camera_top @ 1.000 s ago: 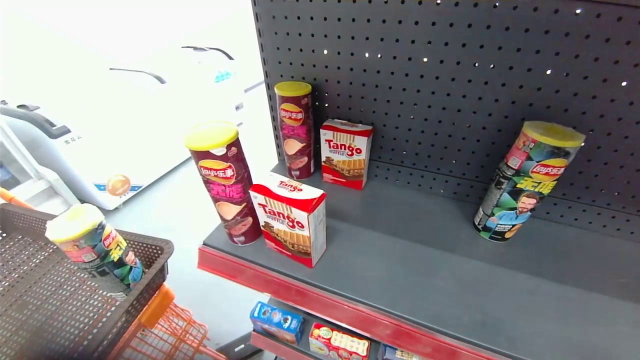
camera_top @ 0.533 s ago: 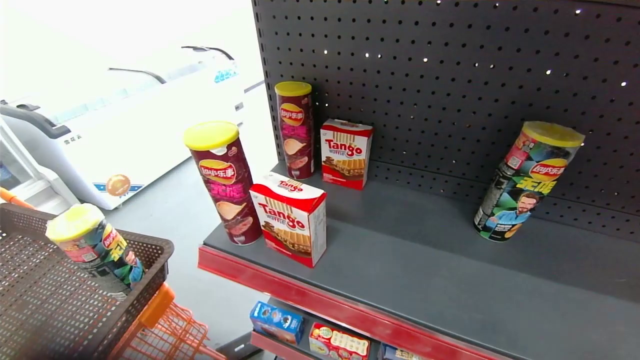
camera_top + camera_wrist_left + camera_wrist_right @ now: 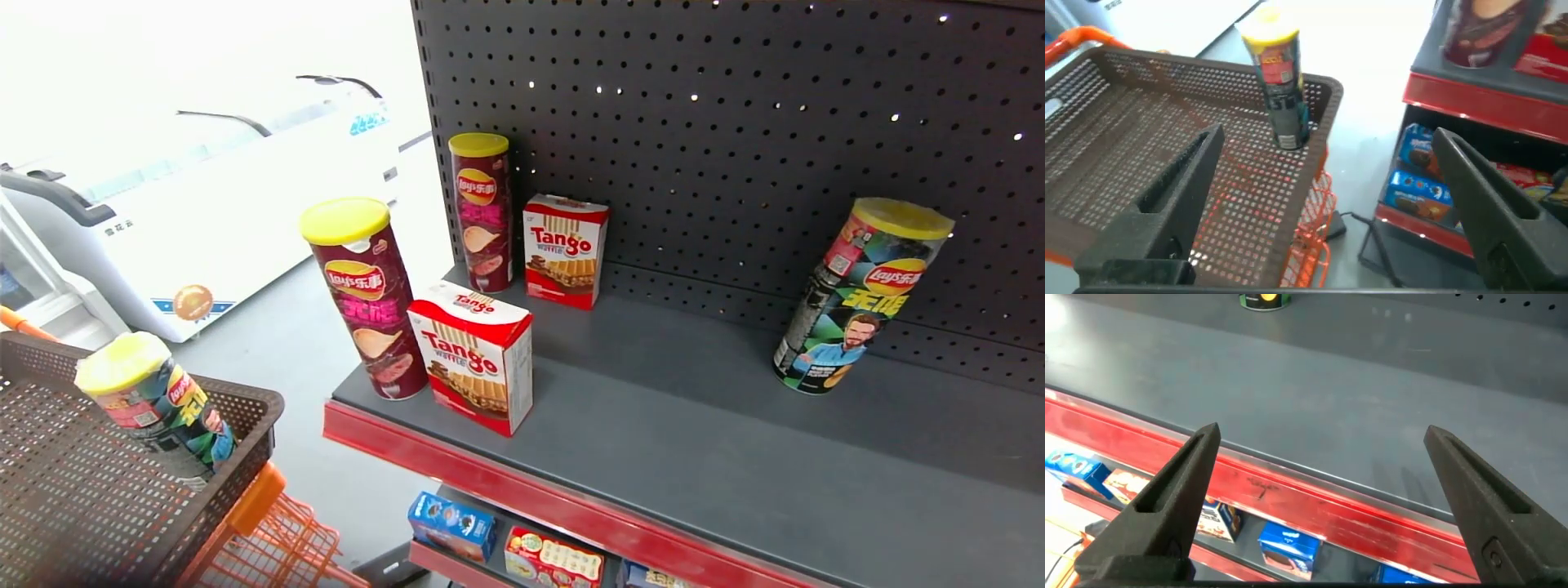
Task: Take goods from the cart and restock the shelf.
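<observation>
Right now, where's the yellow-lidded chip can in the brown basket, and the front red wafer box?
Yellow-lidded chip can (image 3: 159,400): head view, middle of its printed side.
Front red wafer box (image 3: 469,367): head view, middle of its front face.

The left and right jaws are matte black, each pair two wedge-shaped blades, broad at the base, tapering to blunt tips, with small round recesses.

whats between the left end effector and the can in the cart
Just bare basket mesh lies between the left end effector and the chips can, in the left wrist view.
</observation>
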`<state>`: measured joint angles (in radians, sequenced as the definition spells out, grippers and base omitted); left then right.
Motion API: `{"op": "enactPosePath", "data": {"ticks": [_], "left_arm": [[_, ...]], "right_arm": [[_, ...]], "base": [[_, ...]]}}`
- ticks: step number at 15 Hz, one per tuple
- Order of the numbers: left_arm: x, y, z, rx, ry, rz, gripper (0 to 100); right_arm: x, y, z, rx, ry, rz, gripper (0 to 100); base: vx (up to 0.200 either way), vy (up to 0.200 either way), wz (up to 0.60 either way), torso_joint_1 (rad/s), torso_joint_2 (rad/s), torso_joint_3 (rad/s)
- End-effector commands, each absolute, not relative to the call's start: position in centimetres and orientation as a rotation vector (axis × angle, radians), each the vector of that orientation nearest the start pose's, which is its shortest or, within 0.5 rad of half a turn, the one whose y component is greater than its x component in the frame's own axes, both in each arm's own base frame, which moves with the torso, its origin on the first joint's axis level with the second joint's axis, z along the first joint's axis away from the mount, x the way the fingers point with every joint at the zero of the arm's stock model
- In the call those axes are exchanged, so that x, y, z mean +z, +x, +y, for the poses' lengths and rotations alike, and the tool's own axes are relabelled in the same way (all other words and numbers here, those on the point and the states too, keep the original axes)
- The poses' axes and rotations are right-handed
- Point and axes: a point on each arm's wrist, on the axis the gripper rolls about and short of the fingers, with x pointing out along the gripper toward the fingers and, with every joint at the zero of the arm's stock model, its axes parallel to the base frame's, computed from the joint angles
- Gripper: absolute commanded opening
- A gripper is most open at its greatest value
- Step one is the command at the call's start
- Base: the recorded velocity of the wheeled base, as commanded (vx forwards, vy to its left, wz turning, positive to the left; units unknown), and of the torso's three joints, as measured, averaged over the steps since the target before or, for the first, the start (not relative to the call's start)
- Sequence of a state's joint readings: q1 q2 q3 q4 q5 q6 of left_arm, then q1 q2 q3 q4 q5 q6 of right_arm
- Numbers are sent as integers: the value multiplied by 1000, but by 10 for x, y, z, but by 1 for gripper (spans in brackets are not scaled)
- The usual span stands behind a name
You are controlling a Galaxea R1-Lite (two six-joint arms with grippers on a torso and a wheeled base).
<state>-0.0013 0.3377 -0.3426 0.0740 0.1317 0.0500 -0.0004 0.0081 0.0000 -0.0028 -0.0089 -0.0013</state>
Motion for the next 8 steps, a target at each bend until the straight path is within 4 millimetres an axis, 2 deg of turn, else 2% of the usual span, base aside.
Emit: {"op": "enactPosePath", "data": {"ticks": [1, 2, 8], "left_arm": [[186, 40, 10, 328, 22, 234, 100], [182, 56, 17, 409, -23, 293, 100], [169, 123, 36, 427, -44, 445, 100]], "right_arm": [[76, -22, 0, -9, -2, 6, 100], [76, -22, 0, -9, -2, 6, 100], [76, -22, 0, -11, -2, 6, 100]], "base": [[0, 0, 0, 0, 0, 0], [0, 0, 0, 0, 0, 0], [0, 0, 0, 0, 0, 0]]}}
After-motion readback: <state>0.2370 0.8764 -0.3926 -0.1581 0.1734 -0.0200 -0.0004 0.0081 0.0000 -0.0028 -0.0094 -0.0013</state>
